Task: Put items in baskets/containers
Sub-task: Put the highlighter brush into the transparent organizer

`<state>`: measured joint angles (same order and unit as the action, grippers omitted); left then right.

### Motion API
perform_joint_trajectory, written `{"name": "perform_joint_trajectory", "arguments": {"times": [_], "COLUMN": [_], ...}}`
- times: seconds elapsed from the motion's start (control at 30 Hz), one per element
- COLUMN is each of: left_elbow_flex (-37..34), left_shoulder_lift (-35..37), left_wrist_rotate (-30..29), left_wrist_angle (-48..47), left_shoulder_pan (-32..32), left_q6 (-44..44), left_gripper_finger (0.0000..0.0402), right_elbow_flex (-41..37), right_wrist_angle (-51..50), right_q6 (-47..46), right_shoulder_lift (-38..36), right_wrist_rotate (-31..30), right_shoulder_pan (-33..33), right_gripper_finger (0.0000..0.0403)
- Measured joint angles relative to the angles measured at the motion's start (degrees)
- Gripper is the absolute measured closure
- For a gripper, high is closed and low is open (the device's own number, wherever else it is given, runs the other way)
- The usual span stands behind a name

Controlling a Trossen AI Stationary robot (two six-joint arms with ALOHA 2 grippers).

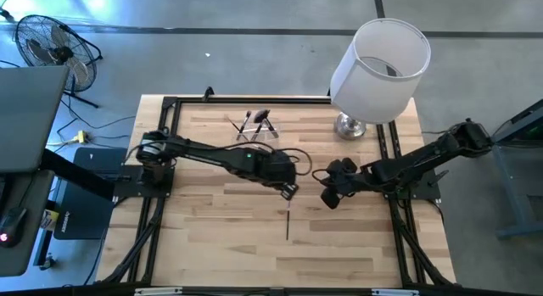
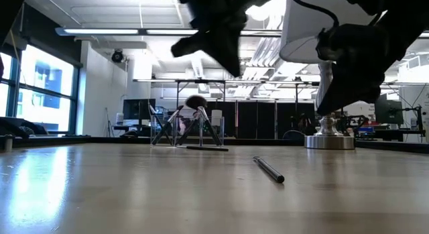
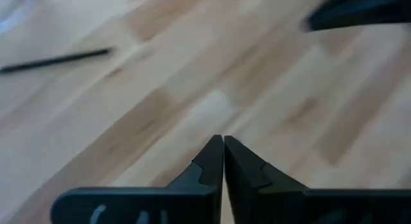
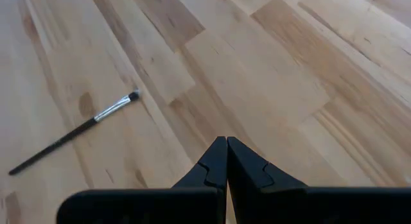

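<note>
The left gripper (image 1: 289, 191) hangs above the middle of the light wooden table (image 1: 212, 245), fingers pressed together and holding nothing. The right gripper (image 1: 329, 197) hangs just beside it, likewise closed and empty. One slim dark makeup brush with a silver ferrule (image 4: 74, 133) lies flat on the table below and between them, towards the near edge, probably the next pick. The small clear plastic holder (image 1: 257, 129) stands near the far edge, brushes already upright inside, beside a white-shaded lamp (image 1: 379, 58).

Two black jointed arms, black cable looped along the left arm (image 1: 222, 155), wedge-shaped matte black jaws
</note>
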<state>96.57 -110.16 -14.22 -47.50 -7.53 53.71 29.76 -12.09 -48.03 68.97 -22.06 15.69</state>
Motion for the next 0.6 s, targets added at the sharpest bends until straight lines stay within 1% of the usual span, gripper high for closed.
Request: {"name": "perform_joint_trajectory", "arguments": {"times": [0.1, 0.23, 0.3, 0.37, 0.43, 0.5, 0.6], "left_elbow_flex": [3.9, 6.6, 6.9, 6.5, 6.6, 6.9, 6.4], "left_shoulder_lift": [-2.6, -4.2, -5.1, -5.5, -5.8, -6.8, -7.5], "left_wrist_rotate": [0.3, 0.5, 0.5, 0.6, 0.9, 2.0, 5.3], "left_wrist_angle": [1.0, 1.9, 4.5, 4.8, 8.4, 12.1, 12.3], "left_shoulder_pan": [0.0, 0.0, 0.0, 0.0, 0.0, 0.0, 0.0], "left_q6": [-2.1, -4.2, -4.2, -3.9, -3.9, -3.9, -3.4], "left_gripper_finger": [0.0373, 0.0339, 0.032, 0.0305, 0.0294, 0.0288, 0.0287], "right_elbow_flex": [0.0, 0.0, 0.0, 0.0, 0.0, 0.0, 0.0], "right_wrist_angle": [-0.3, -0.8, -1.2, -1.3, -1.7, -2.2, -2.5], "right_q6": [0.0, -0.3, -0.8, -0.9, -1.0, -1.0, -1.0], "right_shoulder_lift": [0.0, 0.0, 0.0, 0.0, 0.0, 0.0, 0.0], "right_wrist_rotate": [-0.1, -0.6, -1.3, -1.8, -1.8, -1.8, -1.8], "right_shoulder_pan": [0.9, 2.1, 2.7, 3.3, 3.7, 4.1, 4.4], "right_gripper_finger": [0.0403, 0.0403, 0.0403, 0.0403, 0.0403, 0.0403, 0.0403]}}
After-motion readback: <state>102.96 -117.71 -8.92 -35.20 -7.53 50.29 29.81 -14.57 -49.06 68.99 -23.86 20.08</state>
